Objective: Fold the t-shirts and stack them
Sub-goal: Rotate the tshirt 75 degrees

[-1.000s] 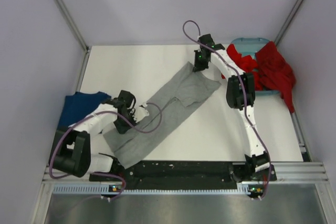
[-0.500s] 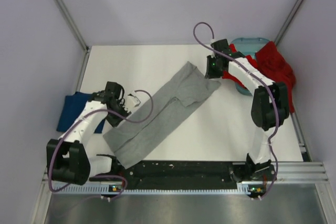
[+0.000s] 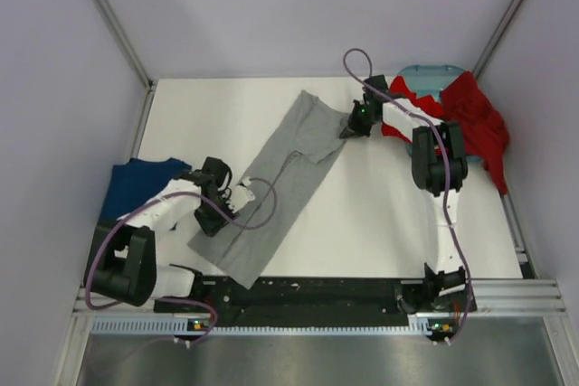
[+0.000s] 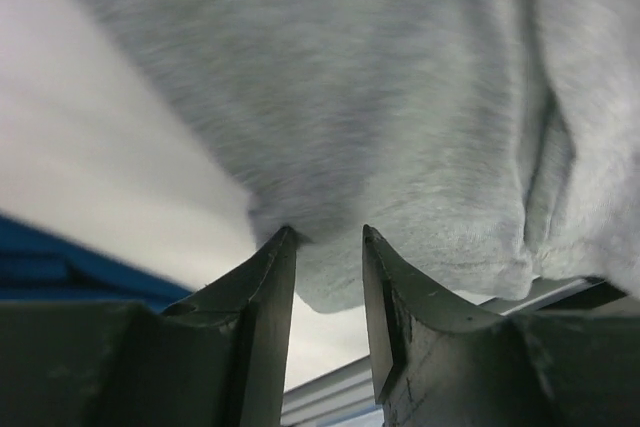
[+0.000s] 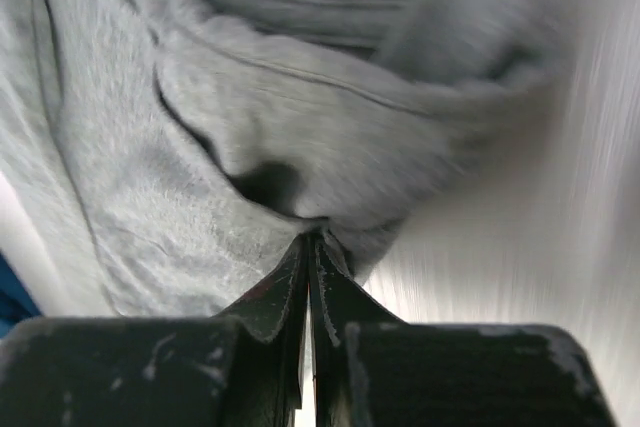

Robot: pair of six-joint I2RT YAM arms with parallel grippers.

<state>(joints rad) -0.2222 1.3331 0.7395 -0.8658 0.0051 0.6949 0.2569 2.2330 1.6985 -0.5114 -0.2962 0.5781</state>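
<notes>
The grey t-shirt [image 3: 285, 169] lies in a long diagonal band across the white table, partly folded over itself. My right gripper [image 3: 347, 130] is at its far right edge, shut on a bunched fold of the grey t-shirt [image 5: 200, 147], with the jaws [image 5: 313, 237] pinched together. My left gripper [image 3: 210, 221] sits at the shirt's near left edge. Its jaws [image 4: 325, 237] stand a little apart, tips at the hem of the grey t-shirt [image 4: 380, 77], gripping nothing. A navy t-shirt [image 3: 136, 183] lies at the left edge. Red t-shirts [image 3: 466, 115] spill from the basket.
The teal basket [image 3: 421, 73] stands at the back right corner under the red pile. A black strip [image 3: 308, 291] and metal rail run along the near edge between the arm bases. Grey walls close in the table on three sides.
My right gripper opened, came back and shut on the shirt's far right edge, drawing it leftward so the shirt is narrower. My left gripper swung away, then returned to the near left edge.
</notes>
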